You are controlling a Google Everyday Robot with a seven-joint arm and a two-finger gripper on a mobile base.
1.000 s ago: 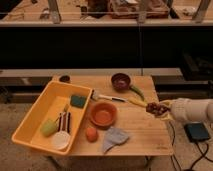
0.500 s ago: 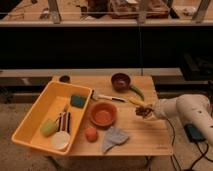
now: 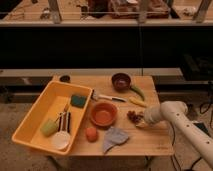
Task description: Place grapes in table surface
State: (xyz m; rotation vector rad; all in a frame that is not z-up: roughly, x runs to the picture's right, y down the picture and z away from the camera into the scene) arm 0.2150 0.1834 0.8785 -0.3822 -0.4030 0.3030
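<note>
The grapes (image 3: 133,116), a small dark reddish bunch, are low, at or just over the table surface (image 3: 150,142), just right of the orange bowl (image 3: 103,114). I cannot tell whether they rest on the wood or hang just above it. My gripper (image 3: 142,120) is at the right end of the bunch and touches it. The white arm (image 3: 172,112) reaches in from the right edge of the table.
A yellow bin (image 3: 35,122) with a sponge, utensils and a cup fills the table's left side. A dark brown bowl (image 3: 121,81), a green pepper (image 3: 137,91) and a yellow fruit (image 3: 137,102) lie behind the grapes. An orange fruit (image 3: 91,133) and a grey cloth (image 3: 115,138) lie in front.
The arm has moved left and down with the grapes, from above the table's right edge to low beside the orange bowl.
</note>
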